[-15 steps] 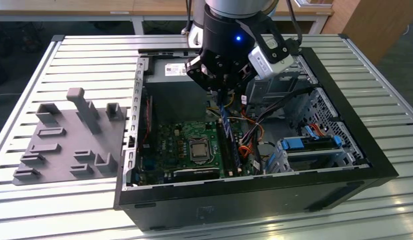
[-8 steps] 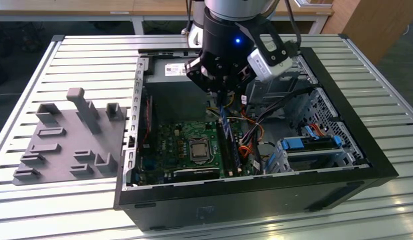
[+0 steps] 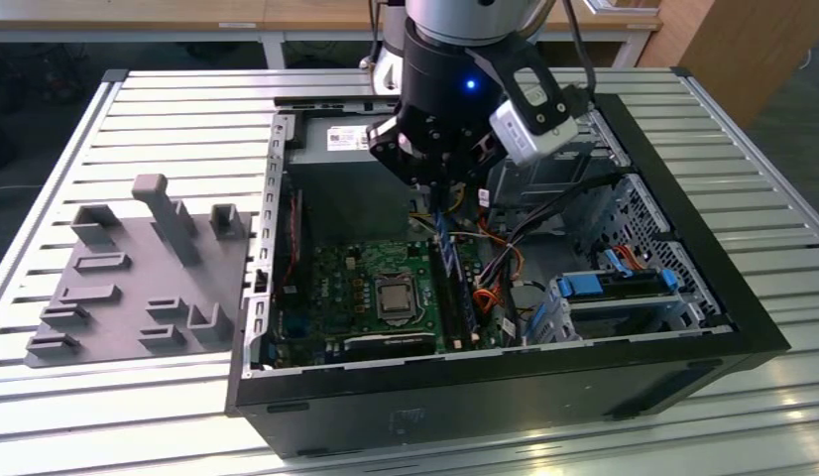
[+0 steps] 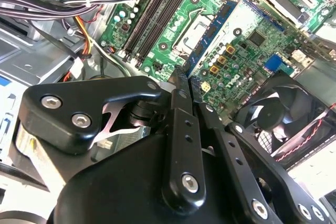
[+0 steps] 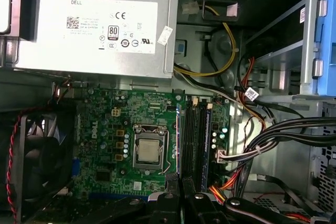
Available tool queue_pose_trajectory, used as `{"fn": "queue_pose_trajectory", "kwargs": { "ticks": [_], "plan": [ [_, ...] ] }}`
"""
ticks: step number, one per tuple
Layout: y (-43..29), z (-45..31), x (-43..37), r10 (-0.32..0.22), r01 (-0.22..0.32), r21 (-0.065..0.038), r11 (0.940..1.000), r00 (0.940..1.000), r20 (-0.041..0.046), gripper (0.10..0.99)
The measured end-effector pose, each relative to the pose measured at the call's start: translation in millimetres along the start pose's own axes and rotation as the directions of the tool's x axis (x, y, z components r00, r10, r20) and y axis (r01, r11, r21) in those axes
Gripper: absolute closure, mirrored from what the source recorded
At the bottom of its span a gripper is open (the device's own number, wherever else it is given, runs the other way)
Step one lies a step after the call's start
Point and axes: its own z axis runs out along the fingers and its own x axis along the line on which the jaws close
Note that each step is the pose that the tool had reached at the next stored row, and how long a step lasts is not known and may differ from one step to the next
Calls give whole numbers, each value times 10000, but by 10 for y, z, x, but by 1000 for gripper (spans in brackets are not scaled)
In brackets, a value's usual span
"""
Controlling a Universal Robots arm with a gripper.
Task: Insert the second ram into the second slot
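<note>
clasping the second ram [image 4: 212, 32] in pincer [image 4: 185, 75]

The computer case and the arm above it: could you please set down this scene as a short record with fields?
gripper: shut on the second ram, reaching into the open computer case
second ram: blue, seen edge-on, running out from the gripper's tip above the motherboard; apparently not yet seated
memory slots: dark, beside the processor socket
case fan: at the motherboard's edge
grey fixture plate: on the table, at the exterior view's left of the case
</note>
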Motion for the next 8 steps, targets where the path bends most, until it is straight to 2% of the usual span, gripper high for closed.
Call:
{"fn": "queue_pose_trajectory", "kwargs": {
  "ticks": [8],
  "plan": [
    [0, 24, 0, 11, -11, -2, 10000, 10000, -4, 949]
  ]
}}
